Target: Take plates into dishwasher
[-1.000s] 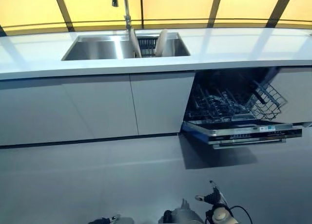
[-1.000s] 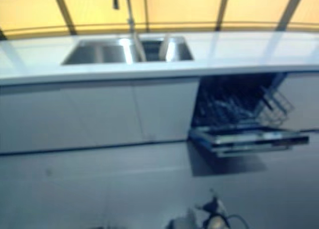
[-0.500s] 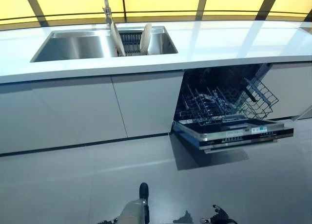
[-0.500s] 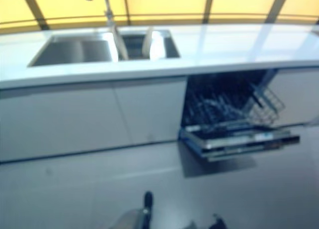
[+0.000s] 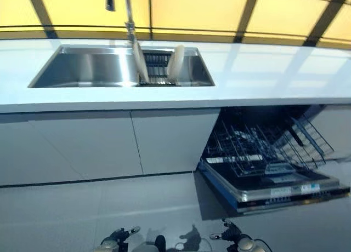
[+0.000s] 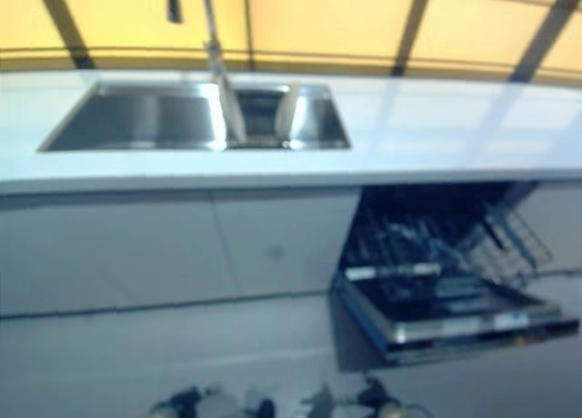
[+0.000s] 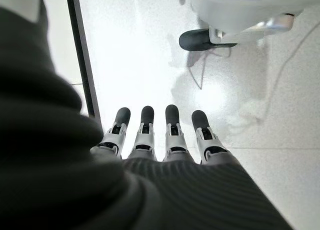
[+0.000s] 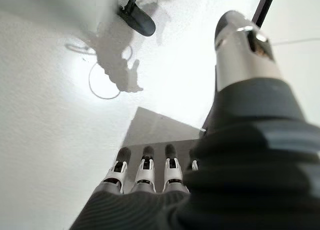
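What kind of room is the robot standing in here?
Most likely a kitchen. A steel sink with a tall faucet is set in a long white countertop, two plates stand in it, and an open dishwasher sits below.

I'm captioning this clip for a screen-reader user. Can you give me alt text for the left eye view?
Two pale plates stand on edge in a rack in the steel sink, set in a white counter. To the right below, the dishwasher is open, its wire rack pulled out and empty of plates. Both robot hands hang low over the floor: left robot hand, right robot hand.
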